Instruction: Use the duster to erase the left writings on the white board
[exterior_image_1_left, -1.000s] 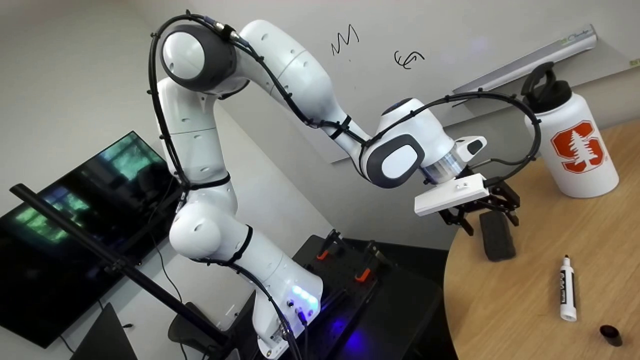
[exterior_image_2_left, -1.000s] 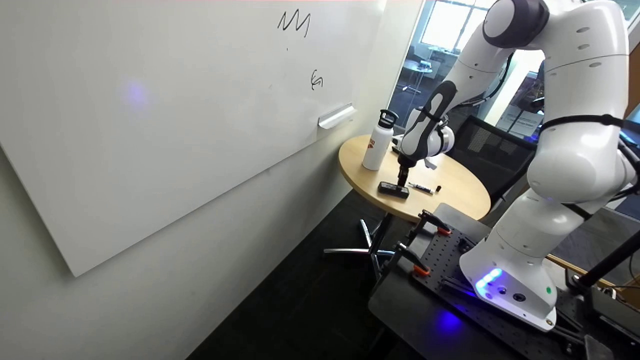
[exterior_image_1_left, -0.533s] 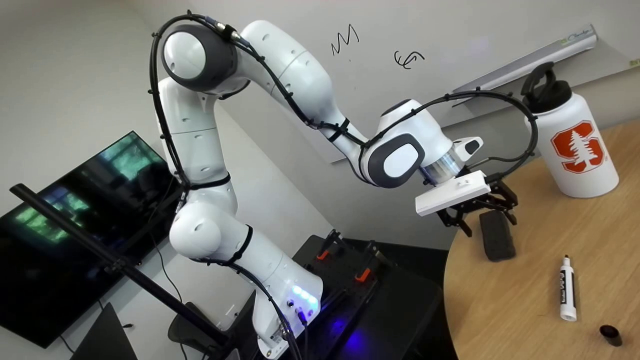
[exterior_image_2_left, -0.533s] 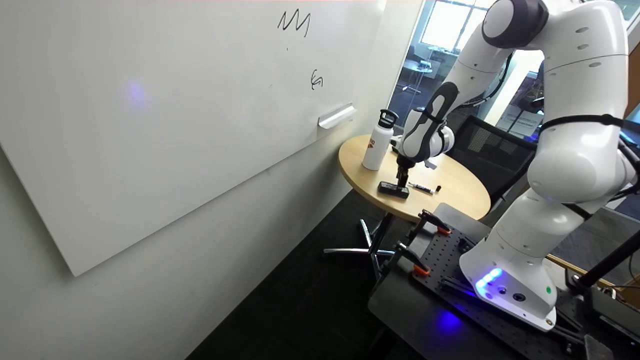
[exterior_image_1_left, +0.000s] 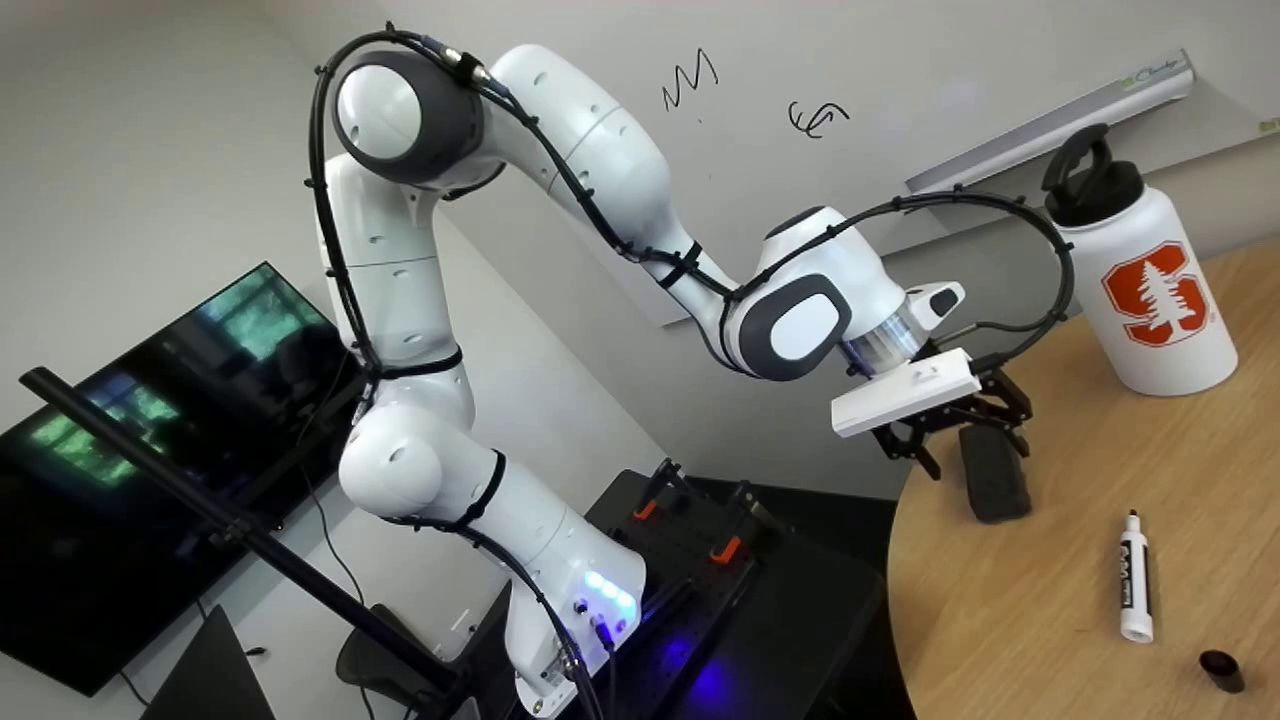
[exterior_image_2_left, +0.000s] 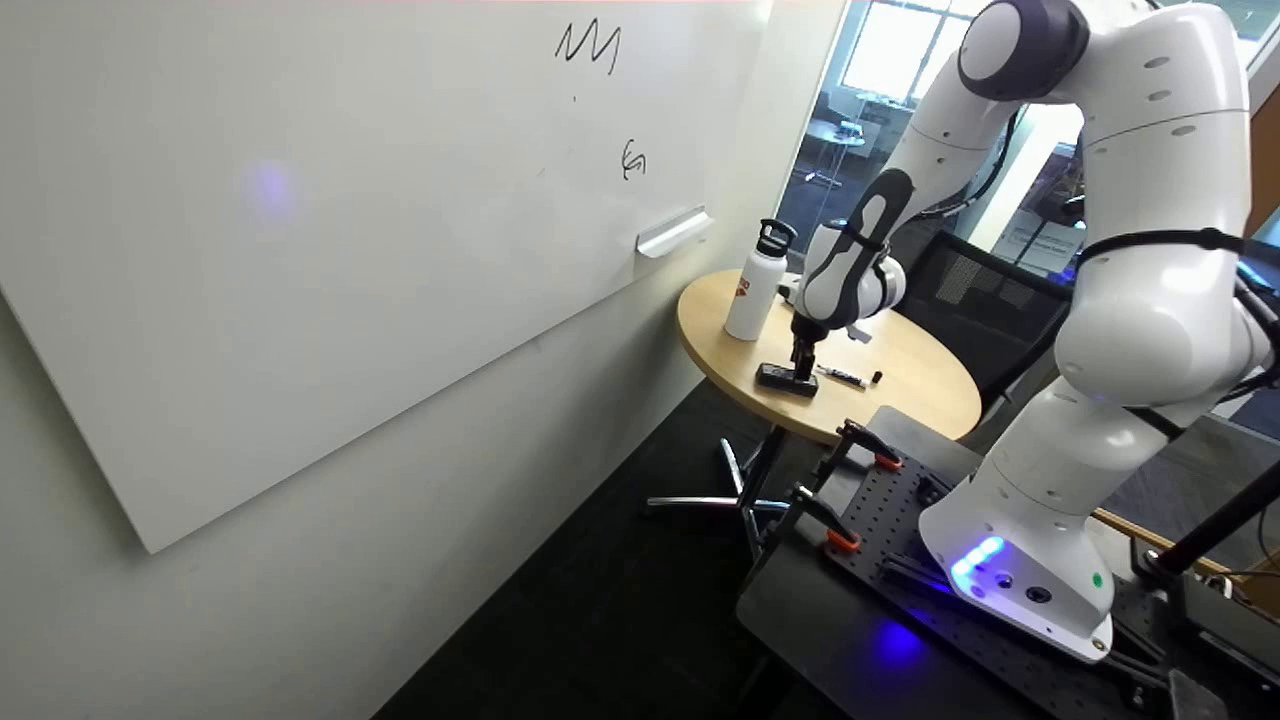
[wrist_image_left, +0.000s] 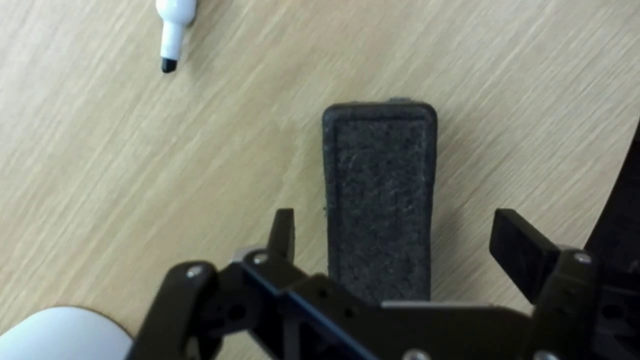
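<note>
The duster (exterior_image_1_left: 996, 490) is a flat black block lying on the round wooden table. It also shows in an exterior view (exterior_image_2_left: 780, 380) and in the wrist view (wrist_image_left: 380, 175). My gripper (wrist_image_left: 395, 215) is open, with one finger on each side of the duster and gaps on both sides. It is at the duster's end nearer the bottle in an exterior view (exterior_image_1_left: 977, 460), low over it. The gripper's own body hides the duster's near end in the wrist view. The left writings, a black zigzag (exterior_image_2_left: 588, 45), are on the white board (exterior_image_2_left: 350, 250), also seen in an exterior view (exterior_image_1_left: 690, 80).
A white bottle (exterior_image_1_left: 1160, 300) stands near the duster on the table (exterior_image_1_left: 1000, 620). An uncapped marker (exterior_image_1_left: 1135, 580) and its black cap (exterior_image_1_left: 1222, 670) lie on the table. A curly scribble (exterior_image_2_left: 633, 160) and a silver rail (exterior_image_2_left: 675, 235) are on the board.
My gripper has lowered slightly and shifted a little, with its fingers still apart. The duster, the bottle, the marker and the writings have not moved.
</note>
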